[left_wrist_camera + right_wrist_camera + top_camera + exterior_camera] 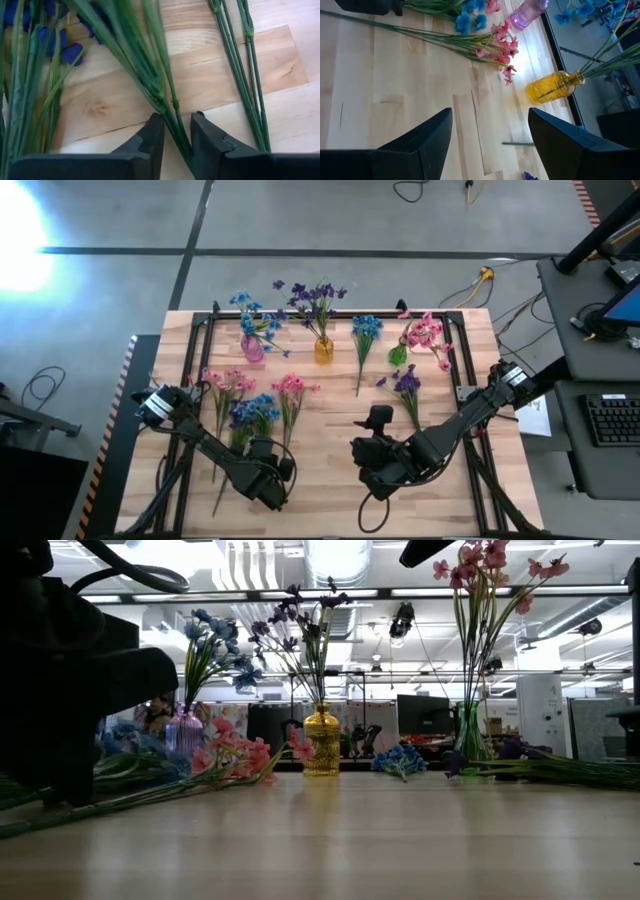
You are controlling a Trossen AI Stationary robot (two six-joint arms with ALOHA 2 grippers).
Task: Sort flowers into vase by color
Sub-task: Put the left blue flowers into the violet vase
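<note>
Three vases stand along the far side: a pink-purple one point(252, 348) with blue flowers, a yellow one point(323, 349) with dark purple flowers, a green one point(398, 355) with pink flowers. Loose sprigs lie flat on the table: pink point(225, 385), blue point(255, 412), pink point(292, 390), blue point(365, 330), purple point(407, 385). My left gripper point(272, 473) is low over the near-left stems. Its fingers, a narrow gap apart, stand on either side of a green stem bundle point(167, 107). My right gripper point(375, 450) hangs part open over bare wood point(490, 145). My left gripper point(177, 120) comes from above with its fingers across the stem bundle point(174, 127), which lies on the table. The stem runs through the narrow gap between the fingers. Whether a finger touches it, I cannot tell.
More stems lie beside the left gripper: a pair point(245, 75) on one side, blue blossoms point(55, 42) on the other. A black frame rail point(470, 380) borders the table. Bare wood point(330, 480) shows between the two grippers.
</note>
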